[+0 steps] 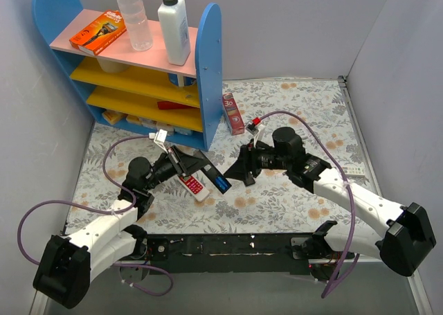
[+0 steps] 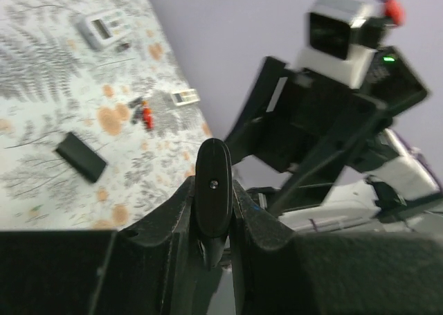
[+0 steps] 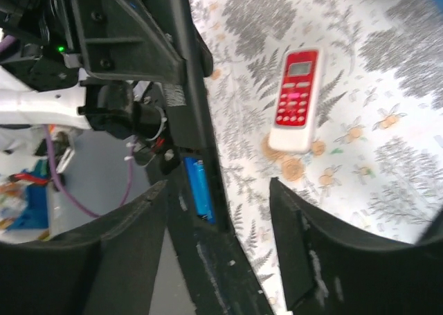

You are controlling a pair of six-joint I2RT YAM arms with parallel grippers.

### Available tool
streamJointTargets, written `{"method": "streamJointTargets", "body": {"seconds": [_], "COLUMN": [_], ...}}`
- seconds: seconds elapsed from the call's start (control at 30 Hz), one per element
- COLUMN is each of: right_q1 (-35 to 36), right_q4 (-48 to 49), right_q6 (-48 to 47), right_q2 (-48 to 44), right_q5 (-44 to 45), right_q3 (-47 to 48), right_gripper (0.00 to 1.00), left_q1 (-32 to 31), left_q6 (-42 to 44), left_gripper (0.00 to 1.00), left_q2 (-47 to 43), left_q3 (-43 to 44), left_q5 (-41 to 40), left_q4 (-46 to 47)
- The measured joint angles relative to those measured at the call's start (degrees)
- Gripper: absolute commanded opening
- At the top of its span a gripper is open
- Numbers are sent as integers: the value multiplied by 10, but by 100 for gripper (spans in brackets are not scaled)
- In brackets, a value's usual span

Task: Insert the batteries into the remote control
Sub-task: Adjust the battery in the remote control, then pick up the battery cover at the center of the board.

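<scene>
My left gripper [image 1: 181, 164] is shut on the long black remote control [image 1: 206, 169] and holds it above the table, its open battery bay turned up. Two blue batteries sit in that bay. In the left wrist view the remote [image 2: 213, 190] shows end-on, clamped between the fingers. My right gripper [image 1: 241, 169] is open at the remote's free end. In the right wrist view the remote [image 3: 197, 131] and its blue batteries [image 3: 199, 189] lie between the spread fingers, against the left one. Red batteries [image 2: 145, 113] and a dark one lie loose on the table.
A red-and-white remote [image 1: 196, 187] lies under the held remote and also shows in the right wrist view [image 3: 296, 100]. A flat black cover piece [image 2: 81, 156] and a white remote [image 2: 104, 30] lie on the cloth. A blue-and-yellow shelf [image 1: 138, 79] and a red box [image 1: 233, 113] stand behind.
</scene>
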Motion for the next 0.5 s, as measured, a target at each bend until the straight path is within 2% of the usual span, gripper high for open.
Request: {"method": "streamJointTargets", "body": {"seconds": [0.1, 0.3, 0.5], "right_q1": [-3, -3, -2], "right_q4": [-29, -101, -189], "right_q6": [-34, -115, -146], "right_q2": [-19, -31, 41], "right_q5": [42, 158, 271], "right_q3": [13, 40, 40], "right_gripper": [78, 79, 79], "left_q1": [-1, -1, -1], "left_q6": [34, 75, 78], "left_gripper": [0, 0, 0], "left_q2": [-10, -50, -94], "left_q3": [7, 9, 2], "left_q5": [-33, -107, -147], "left_q4": [-73, -201, -255]}}
